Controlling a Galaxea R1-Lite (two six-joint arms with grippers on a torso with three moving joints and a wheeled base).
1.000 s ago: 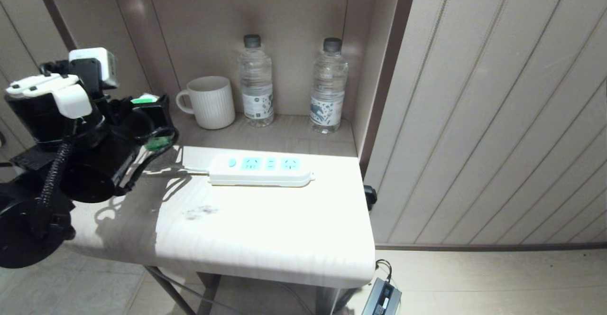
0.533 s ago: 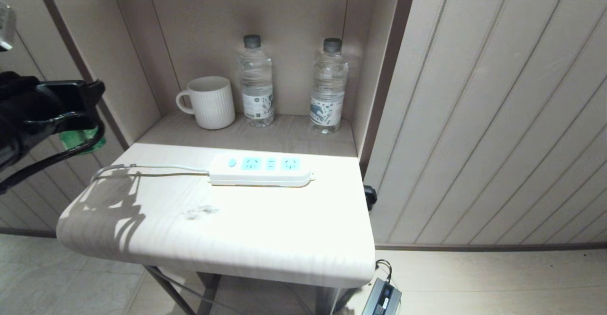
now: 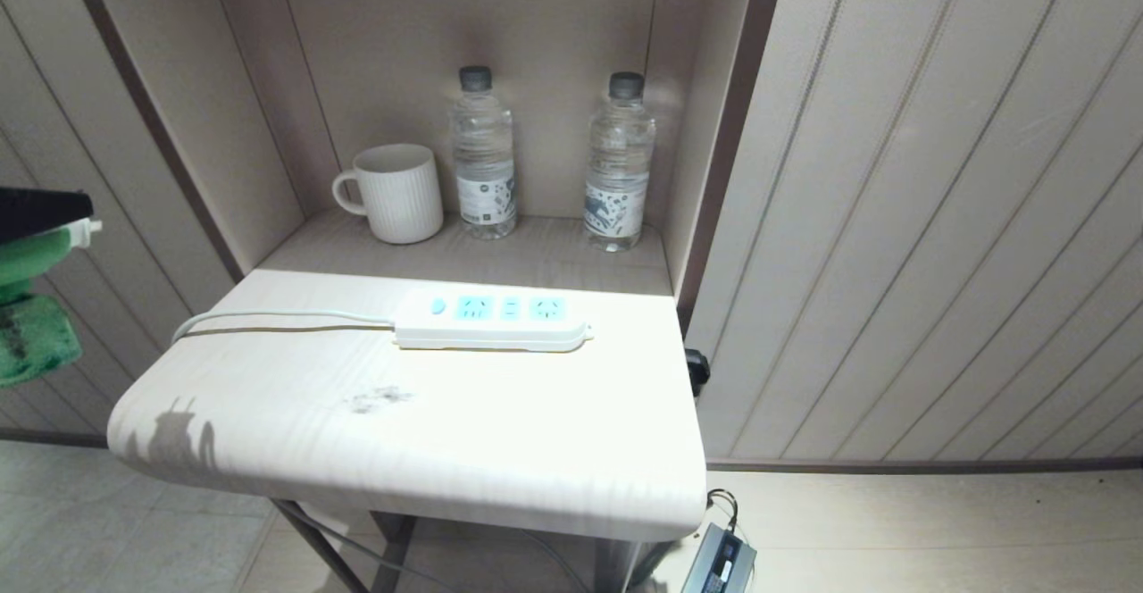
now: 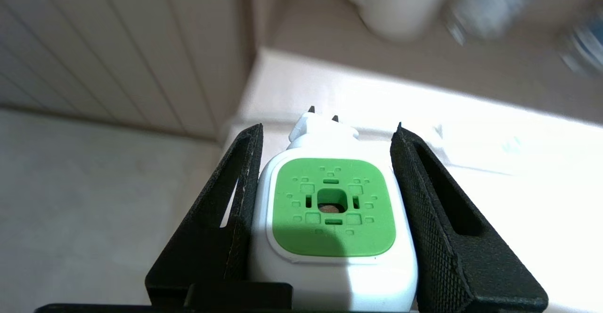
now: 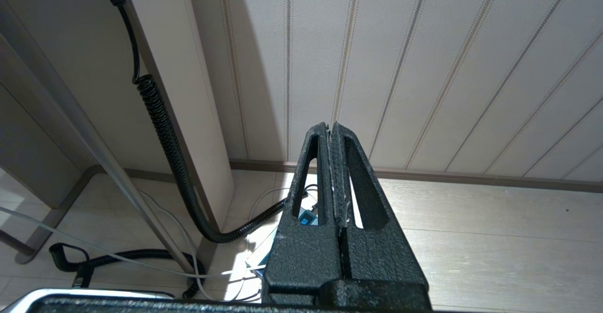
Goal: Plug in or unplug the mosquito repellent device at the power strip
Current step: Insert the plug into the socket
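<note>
Now the left end effector pinches the mosquito repellent device between both black fingers, plug prongs pointing away from the wrist toward the worktop. From the head, device and finger show only at the 9 o'clock edge, off the worktop. Power strip lies flat at worktop centre, sockets bare, its cord running toward 9 o'clock. Mug and two water bottles stand at 12 o'clock. Right end effector — pressed together, low over the floor.
</note>
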